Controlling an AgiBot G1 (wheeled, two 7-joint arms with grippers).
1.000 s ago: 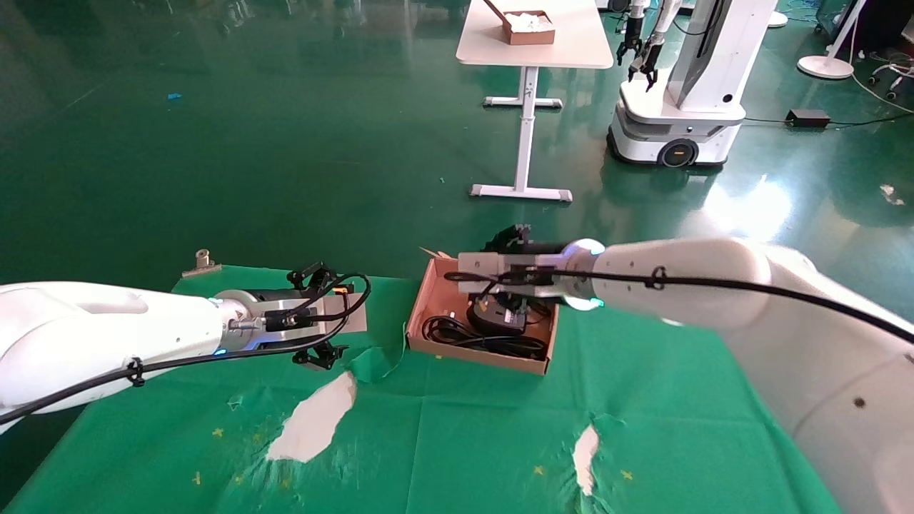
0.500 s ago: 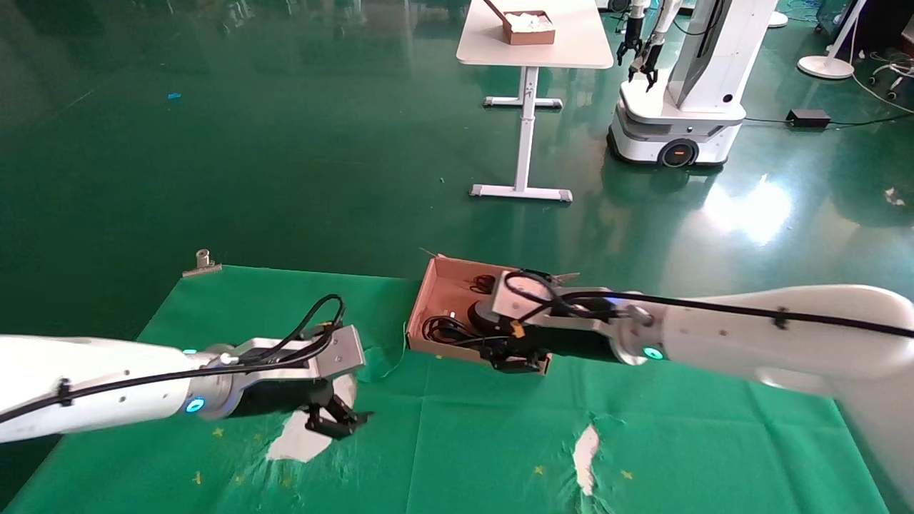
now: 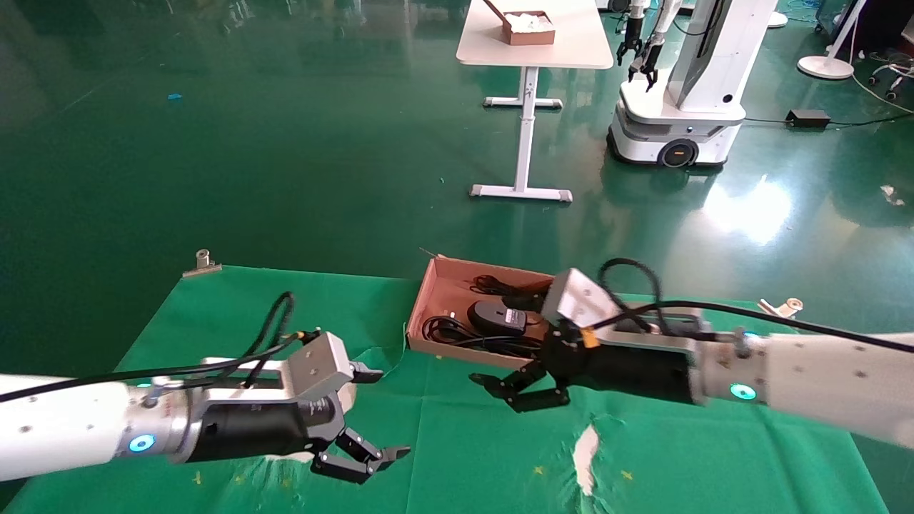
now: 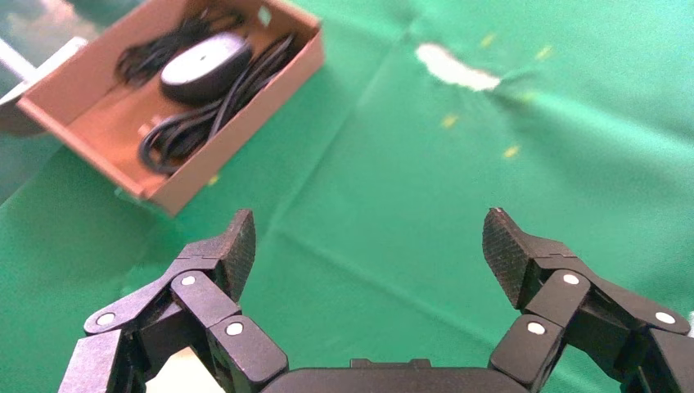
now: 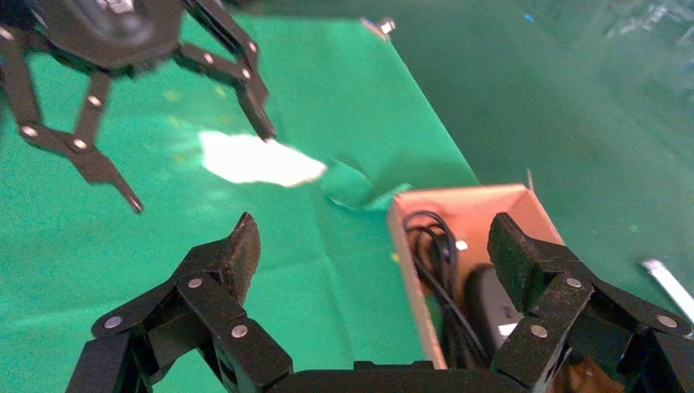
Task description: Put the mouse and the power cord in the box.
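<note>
In the head view, the box (image 3: pixel 435 296) sits on the green cloth (image 3: pixel 457 442) covering the counter, toward its far edge, its long axis running roughly from left to right. Inside it the mouse (image 3: pixel 496 317) lies with its long axis along the box's length, pale label on its right end, and the power cord (image 3: pixel 457 333) lies in long loops along the near wall, stretched the same way. The right claw (image 3: pixel 519 391) hangs over the cloth just in front of the box's near wall, fingers spread and holding nothing, pointing left. The left claw (image 3: pixel 371 414) is over the near left part of the cloth, well apart from the box, also spread wide and empty. In the left wrist view, the left claw (image 4: pixel 368 246) has its two fingers far apart above bare cloth, with the box (image 4: pixel 217 143), mouse (image 4: pixel 205 65) and power cord (image 4: pixel 192 127) lying beyond it. In the right wrist view, the right claw (image 5: pixel 372 250) is wide open and empty, with the box (image 5: pixel 409 270) just beyond its fingertips and the power cord (image 5: pixel 434 262) and mouse (image 5: pixel 495 315) visible inside; the left claw (image 5: pixel 200 160) shows farther off, spread open.
</note>
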